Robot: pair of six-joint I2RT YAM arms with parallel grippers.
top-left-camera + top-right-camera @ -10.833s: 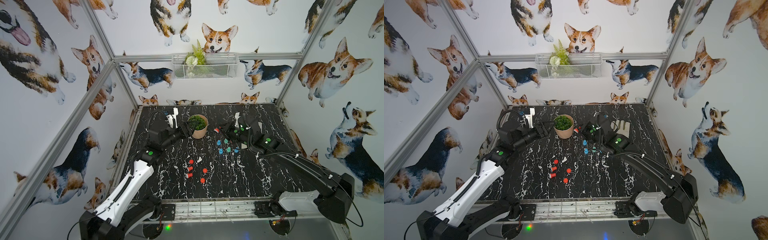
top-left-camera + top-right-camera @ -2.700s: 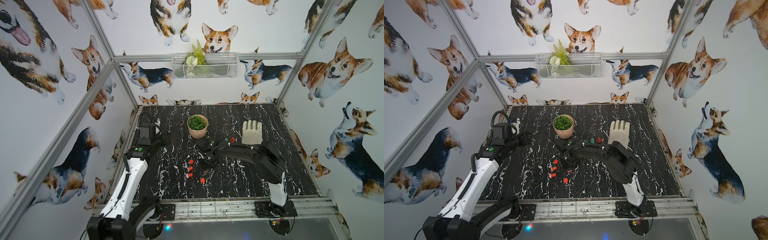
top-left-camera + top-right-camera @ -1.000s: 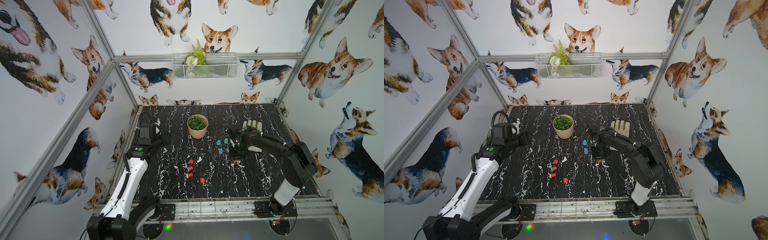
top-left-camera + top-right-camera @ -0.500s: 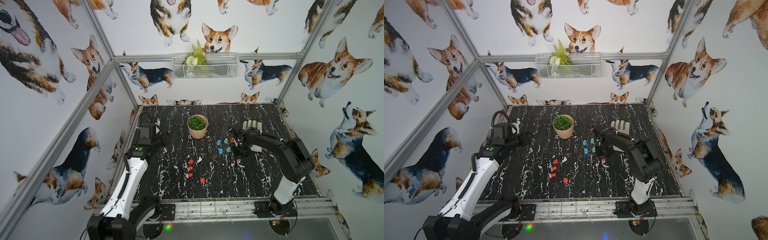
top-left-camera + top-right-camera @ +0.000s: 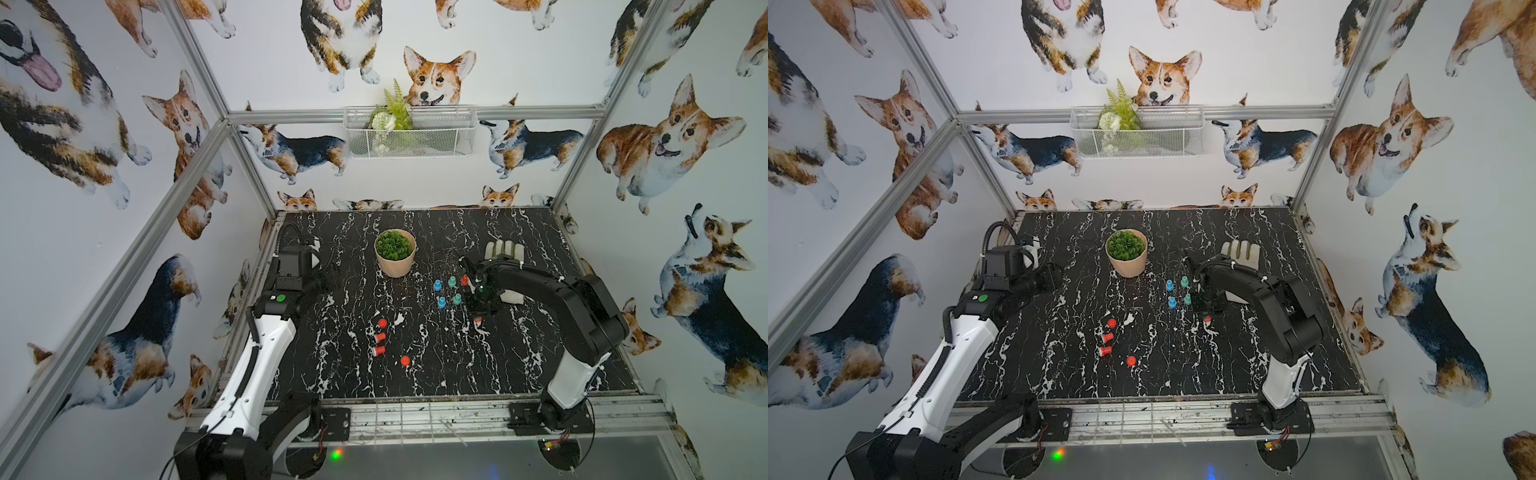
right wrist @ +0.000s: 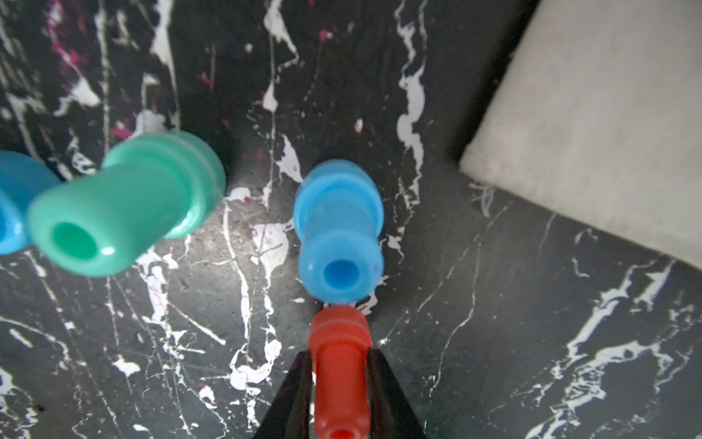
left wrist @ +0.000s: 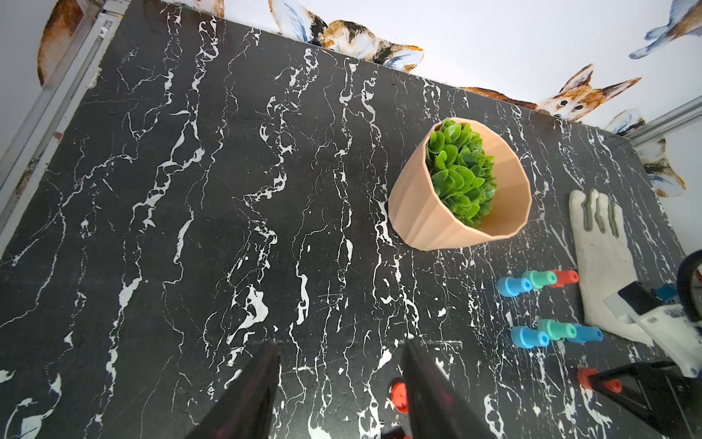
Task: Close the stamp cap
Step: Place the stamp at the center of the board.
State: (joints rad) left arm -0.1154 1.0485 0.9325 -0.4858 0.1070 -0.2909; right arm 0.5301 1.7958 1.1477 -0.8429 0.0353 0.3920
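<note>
Red stamp (image 6: 339, 387) sits on desk (image 6: 494, 304) between right tool (image 6: 339, 353) jaws, grip indeterminate; left tool (image 7: 342, 344) spread, empty.

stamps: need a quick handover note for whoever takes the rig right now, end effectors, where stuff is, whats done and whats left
Left end effector: open, empty, over the table.
Right end effector: jaws flank the upright red stamp; gripping or not, cannot tell.
Done, it seems: six stamps stand in two rows beside the glove, red stamp next to them.
Left: four red pieces loose mid-table; capped or not, cannot tell.
</note>
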